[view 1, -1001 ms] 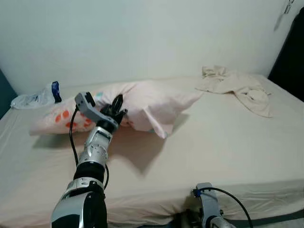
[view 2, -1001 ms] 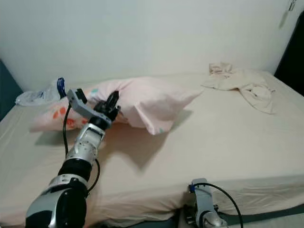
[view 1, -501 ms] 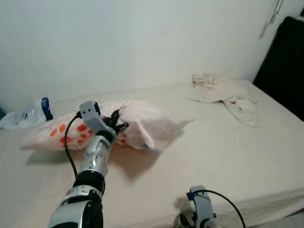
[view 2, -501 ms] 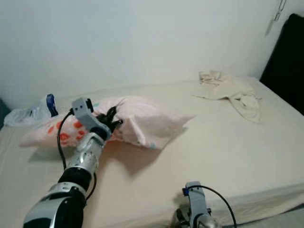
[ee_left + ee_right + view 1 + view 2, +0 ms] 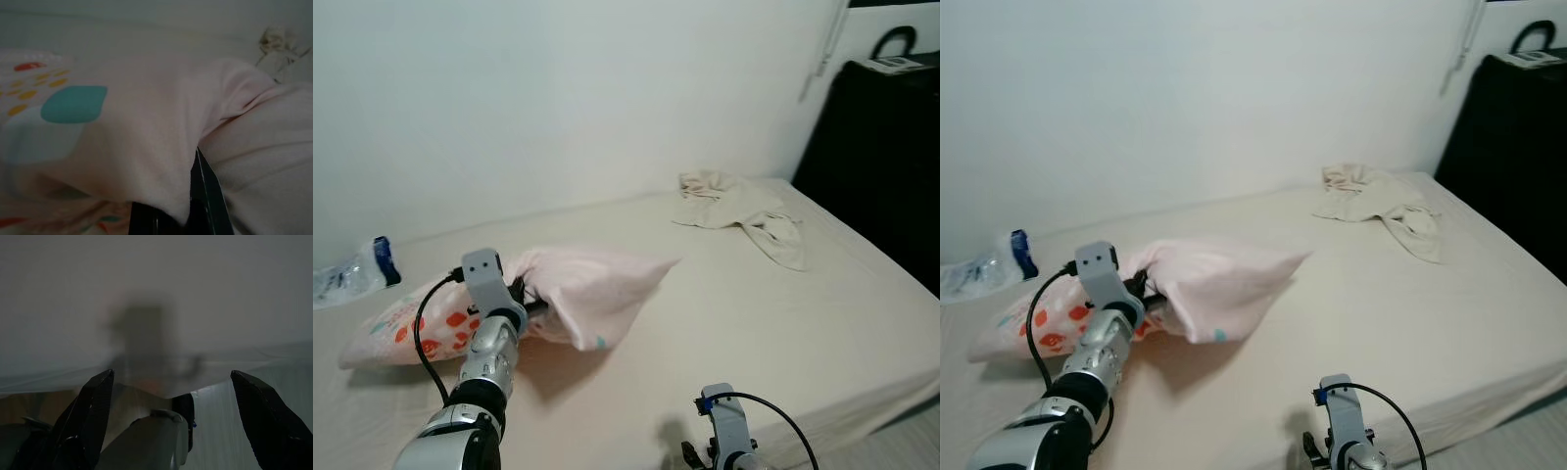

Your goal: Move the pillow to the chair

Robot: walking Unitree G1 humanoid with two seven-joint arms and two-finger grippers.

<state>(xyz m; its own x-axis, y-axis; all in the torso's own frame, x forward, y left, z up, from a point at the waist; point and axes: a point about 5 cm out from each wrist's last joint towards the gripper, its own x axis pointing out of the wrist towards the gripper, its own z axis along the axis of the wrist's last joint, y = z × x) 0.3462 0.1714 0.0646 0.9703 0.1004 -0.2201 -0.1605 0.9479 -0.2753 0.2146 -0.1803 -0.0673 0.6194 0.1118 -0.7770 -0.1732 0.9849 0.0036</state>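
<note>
The bed (image 5: 783,323) has a pillow (image 5: 568,299) held over it near its left edge, a plastic bag at the far-left corner, and cloth (image 5: 739,201) at the far-right.

The pale pink pillow (image 5: 578,299) with orange and teal spots is held up by the left claw over the bed (image 5: 783,323), near its left side.

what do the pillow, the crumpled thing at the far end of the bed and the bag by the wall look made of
Pillow: soft matte pink fabric over loose filling; it folds and sags where the left claw pinches it. Crumpled cloth: thin cream fabric, probably cotton, lying in limp wrinkles. Bag: clear, shiny crinkled plastic with a blue part.
</note>
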